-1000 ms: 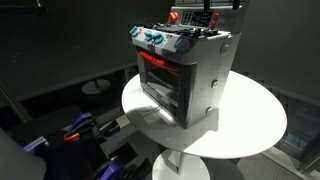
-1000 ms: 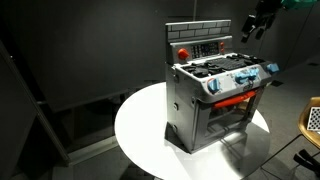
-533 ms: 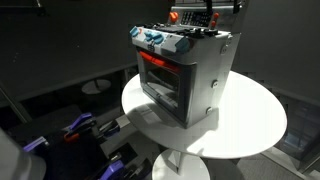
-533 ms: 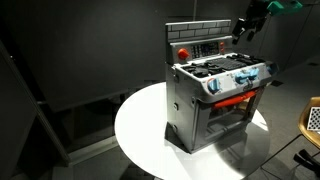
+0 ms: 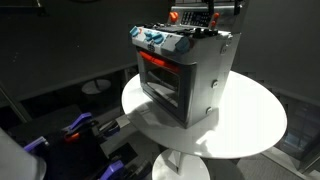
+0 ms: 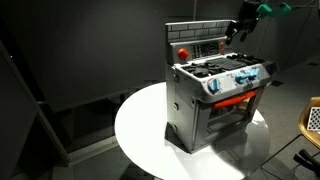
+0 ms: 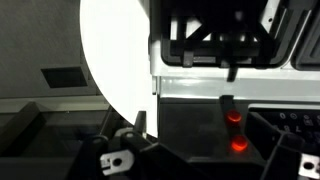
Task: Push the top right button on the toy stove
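Observation:
The toy stove (image 5: 185, 75) is a silver-grey box with a red-orange door handle and blue knobs. It stands on a round white table (image 5: 250, 125) and shows in both exterior views (image 6: 215, 95). Its upright back panel (image 6: 200, 45) carries a red button and a grey button field. My gripper (image 6: 238, 28) hovers at the panel's upper right corner, fingers pointing at it, and looks open and empty. It is partly cut off at the top edge in an exterior view (image 5: 205, 12). In the wrist view the gripper (image 7: 205, 162) is dark, close to two glowing red buttons (image 7: 232, 118).
The white table (image 6: 140, 130) has bare surface around the stove. Blue and orange gear (image 5: 75, 130) lies low beside the table, and a small round stand (image 5: 97, 87) is behind it. A pale object (image 6: 313, 118) sits at the frame edge. Dark walls surround the scene.
The gripper has moved sideways and slightly down toward the upper right corner of the stove's back panel. The stove has not moved.

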{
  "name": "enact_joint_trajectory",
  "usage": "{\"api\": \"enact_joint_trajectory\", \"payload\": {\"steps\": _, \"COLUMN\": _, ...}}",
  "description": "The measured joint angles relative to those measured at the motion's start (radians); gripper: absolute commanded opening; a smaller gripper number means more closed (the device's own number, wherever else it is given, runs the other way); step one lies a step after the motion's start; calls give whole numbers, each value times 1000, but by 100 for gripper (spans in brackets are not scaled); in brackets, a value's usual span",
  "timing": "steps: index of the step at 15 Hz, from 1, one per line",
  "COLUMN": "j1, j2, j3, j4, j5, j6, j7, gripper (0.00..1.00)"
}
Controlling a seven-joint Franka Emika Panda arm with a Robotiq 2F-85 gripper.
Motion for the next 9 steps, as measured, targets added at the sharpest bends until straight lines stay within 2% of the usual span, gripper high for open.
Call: {"api": "enact_joint_trajectory", "payload": {"steps": 9, "j1": 3, "j2": 55, "j3": 0, "j4": 62, "j5": 0, "j6": -1, "j7": 13, "gripper": 100}}
